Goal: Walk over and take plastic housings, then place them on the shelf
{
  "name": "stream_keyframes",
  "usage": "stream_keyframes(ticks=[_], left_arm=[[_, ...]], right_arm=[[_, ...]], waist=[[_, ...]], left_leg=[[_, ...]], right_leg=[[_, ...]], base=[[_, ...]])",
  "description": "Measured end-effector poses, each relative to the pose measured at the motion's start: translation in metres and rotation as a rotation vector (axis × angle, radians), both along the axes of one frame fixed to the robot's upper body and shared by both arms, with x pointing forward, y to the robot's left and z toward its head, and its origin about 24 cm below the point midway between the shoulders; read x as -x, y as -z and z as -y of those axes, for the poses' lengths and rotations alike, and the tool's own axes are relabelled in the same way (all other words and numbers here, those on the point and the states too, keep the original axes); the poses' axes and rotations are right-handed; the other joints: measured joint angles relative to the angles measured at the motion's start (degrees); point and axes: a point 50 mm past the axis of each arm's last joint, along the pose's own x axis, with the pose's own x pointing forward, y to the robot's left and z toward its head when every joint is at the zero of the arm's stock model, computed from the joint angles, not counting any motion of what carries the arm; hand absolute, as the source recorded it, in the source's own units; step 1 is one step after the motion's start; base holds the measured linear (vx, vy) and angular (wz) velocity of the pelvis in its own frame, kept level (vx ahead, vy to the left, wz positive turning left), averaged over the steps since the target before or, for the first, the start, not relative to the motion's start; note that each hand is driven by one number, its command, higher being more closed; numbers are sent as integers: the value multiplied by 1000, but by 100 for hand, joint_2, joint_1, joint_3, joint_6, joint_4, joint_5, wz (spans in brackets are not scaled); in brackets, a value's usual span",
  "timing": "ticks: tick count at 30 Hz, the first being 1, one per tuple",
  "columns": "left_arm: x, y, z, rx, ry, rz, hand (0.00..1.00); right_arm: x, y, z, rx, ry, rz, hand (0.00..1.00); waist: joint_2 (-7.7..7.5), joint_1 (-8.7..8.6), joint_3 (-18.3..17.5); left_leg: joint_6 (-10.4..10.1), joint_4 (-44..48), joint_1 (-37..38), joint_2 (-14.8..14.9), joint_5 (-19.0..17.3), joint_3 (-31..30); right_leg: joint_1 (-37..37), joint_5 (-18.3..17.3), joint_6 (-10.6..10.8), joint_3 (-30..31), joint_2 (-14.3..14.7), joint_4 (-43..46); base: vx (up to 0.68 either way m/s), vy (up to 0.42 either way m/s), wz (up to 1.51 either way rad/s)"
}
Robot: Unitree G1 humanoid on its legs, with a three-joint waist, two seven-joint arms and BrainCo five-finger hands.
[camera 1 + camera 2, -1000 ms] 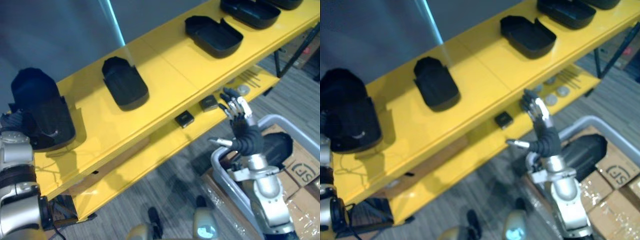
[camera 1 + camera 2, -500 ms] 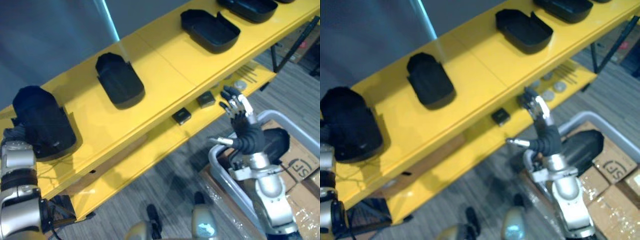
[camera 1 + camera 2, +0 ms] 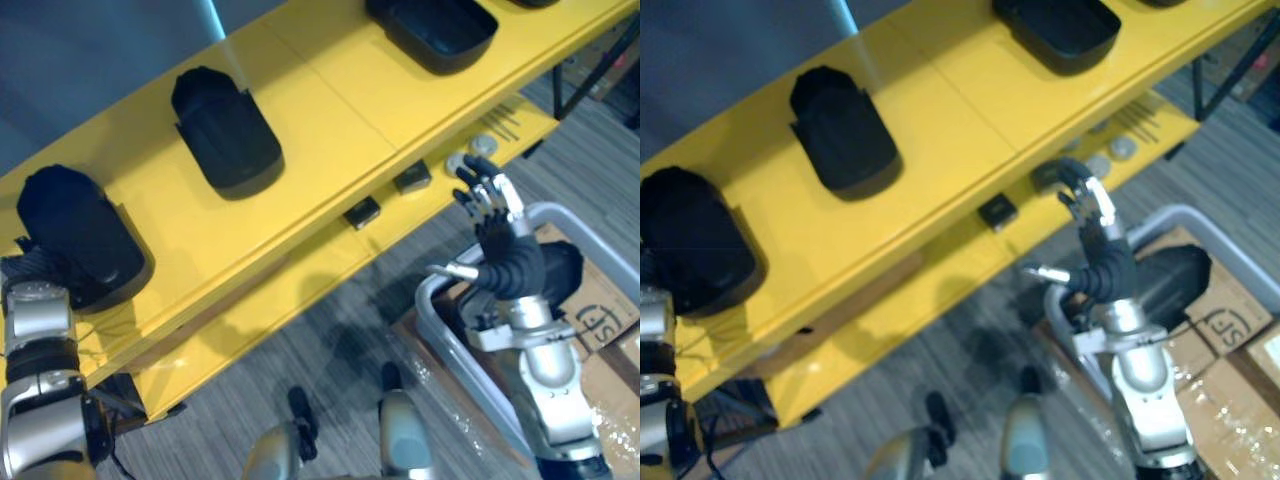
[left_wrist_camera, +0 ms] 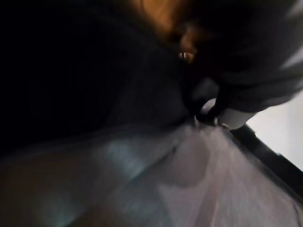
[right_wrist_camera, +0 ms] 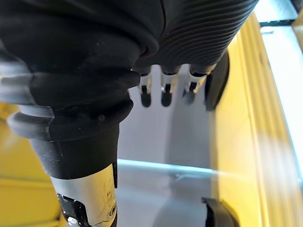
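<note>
Four black plastic housings lie on the yellow shelf's top board (image 3: 330,130): one at the far left (image 3: 72,235), one in the middle (image 3: 225,130), an open shell at the top (image 3: 435,30) and the edge of another at the top right. My left hand (image 3: 22,268) is tucked behind the far-left housing at the shelf's end, and that housing hides its fingers. My right hand (image 3: 497,215) stands upright in the air in front of the lower board, open and holding nothing; its straight fingers (image 5: 163,92) also show in the right wrist view. Another black housing (image 3: 562,275) lies in the grey bin (image 3: 440,300) behind the right wrist.
The lower yellow board (image 3: 300,290) carries two small black blocks (image 3: 362,212) and some silver discs (image 3: 485,145). Cardboard boxes (image 3: 605,325) sit under and beside the grey bin. Grey carpet (image 3: 330,370) lies between the shelf and the bin.
The camera has moved, shifting the whole shelf up and to the left. The far-left housing now lies flatter on the top board. My right hand stays open and upright.
</note>
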Motion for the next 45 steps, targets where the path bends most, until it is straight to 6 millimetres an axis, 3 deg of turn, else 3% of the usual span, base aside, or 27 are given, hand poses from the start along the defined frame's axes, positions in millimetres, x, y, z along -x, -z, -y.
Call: stream_keyframes(ticks=[7,12,16,19,20,21,22,24,26,29,31,34,40,45], left_arm=[[0,-17,2,-111,-94,77,0],[4,-37,6,-205,-241,240,0],[10,-71,12,-357,-344,487,0],[20,-107,19,-468,-366,779,0],[29,-124,23,-485,-359,952,0],[33,-130,25,-496,-352,1014,0],[41,-136,33,-511,-306,1132,100],[54,-130,51,-528,-190,1257,100],[72,-102,75,-486,-69,1313,100],[104,-62,103,-361,67,1289,100],[127,-35,119,-299,154,1176,100],[136,-13,124,-210,258,1052,100],[142,0,128,-143,401,932,100],[132,8,131,-84,537,831,100]], right_arm=[[3,-9,3,-1,0,29,0],[4,-7,4,4,-1,22,0],[8,-2,5,-1,1,16,0],[12,5,2,-17,-3,0,0],[14,8,0,-15,-7,-1,0],[14,9,-1,-20,-9,-5,0],[14,12,-3,-29,-8,-16,0],[17,19,-5,-46,4,-40,0],[20,29,-6,-62,31,-79,0],[25,42,-7,-89,76,-129,0],[29,55,-2,-92,128,-184,0],[28,64,3,-96,164,-222,0],[27,70,2,-103,196,-240,0],[25,74,4,-116,225,-254,0]], waist=[[-15,-10,59],[-15,-5,59],[-15,39,59],[-13,70,42],[-12,72,39],[-12,74,39],[-8,63,34],[-13,111,-97],[52,170,-387],[54,292,-590],[30,400,-598],[21,615,-630],[-37,724,-617],[-85,734,-585]], left_leg=[[-2,204,-174,44,-66,106],[7,234,-169,43,-87,115],[6,229,-152,42,-90,109],[-1,190,-61,17,-72,97],[-1,162,-47,10,-55,79],[1,141,-27,4,-36,60],[-2,56,75,-9,-1,-19],[-28,-106,265,-25,42,-52],[-41,-222,332,-39,71,-229],[-48,-242,348,-38,77,-414],[-62,-237,393,-46,93,-658],[-59,-248,416,-64,105,-838],[-44,-393,400,-97,225,-955],[-35,-389,324,-110,232,-965]], right_leg=[[-189,-6,-5,119,15,124],[-190,-31,-8,129,8,186],[-175,-46,-12,124,6,216],[-127,-66,-22,108,-4,239],[-120,-67,-24,93,-8,244],[-97,-68,-26,74,-9,240],[10,-78,-40,-1,-6,223],[167,-146,-35,-68,0,200],[313,-171,-35,-217,-4,81],[511,-169,-39,-421,11,-112],[771,-165,-43,-671,-2,-292],[959,-162,-51,-846,-15,-434],[1049,-68,-89,-984,-28,-644],[1029,12,-38,-1001,-32,-708]], base=[[-6,-5,-5],[-3,-1,-1],[0,0,0],[26,-8,1],[27,-13,6],[25,-20,12],[32,-33,17],[36,-32,14],[80,-34,27],[55,-17,37],[9,-19,42],[-25,-7,29],[-18,1,14],[15,3,1]])
